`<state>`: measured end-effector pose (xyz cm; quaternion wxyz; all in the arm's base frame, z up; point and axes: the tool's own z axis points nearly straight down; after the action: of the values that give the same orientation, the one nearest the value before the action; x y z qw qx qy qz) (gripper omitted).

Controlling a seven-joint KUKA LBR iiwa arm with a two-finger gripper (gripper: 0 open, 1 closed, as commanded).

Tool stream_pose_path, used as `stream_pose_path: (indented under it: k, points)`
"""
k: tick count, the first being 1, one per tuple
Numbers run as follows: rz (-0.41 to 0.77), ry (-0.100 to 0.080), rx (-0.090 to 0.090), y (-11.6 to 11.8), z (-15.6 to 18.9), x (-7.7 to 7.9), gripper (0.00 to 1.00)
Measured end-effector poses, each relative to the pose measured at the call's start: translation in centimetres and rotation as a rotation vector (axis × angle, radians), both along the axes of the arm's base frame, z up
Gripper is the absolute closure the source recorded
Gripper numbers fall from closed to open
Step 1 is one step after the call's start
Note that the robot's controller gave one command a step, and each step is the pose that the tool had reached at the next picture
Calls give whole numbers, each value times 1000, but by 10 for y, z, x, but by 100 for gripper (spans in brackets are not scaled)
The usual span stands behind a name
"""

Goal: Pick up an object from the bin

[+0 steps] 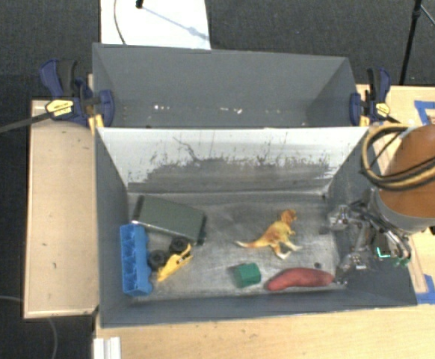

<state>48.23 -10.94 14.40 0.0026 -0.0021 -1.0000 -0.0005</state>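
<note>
Bin (225, 163), scuffed grey, amid pale boards (23, 21).

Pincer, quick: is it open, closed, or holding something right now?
Pincer: cannot be told; it hangs at the right end of the bin, beside the red lump.

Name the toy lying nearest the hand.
The long red piece by the front wall, its end beside the hand; the orange dinosaur and green block lie farther left.

One each: dinosaur (272, 235), cube (246, 274), red lump (298, 279), blue rack (134, 260), box (169, 219), yellow toy (174, 260).
</note>
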Motion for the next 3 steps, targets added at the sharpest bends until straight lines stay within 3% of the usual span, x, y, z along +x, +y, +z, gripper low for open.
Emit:
stream_pose_path:
  k: [1,2,3]
  points:
    - [4,-8,-2,0,4,2,0]
    - [62,-16,-6,20,-22,4,0]
    - [233,-8,0,42,-70,23,0]
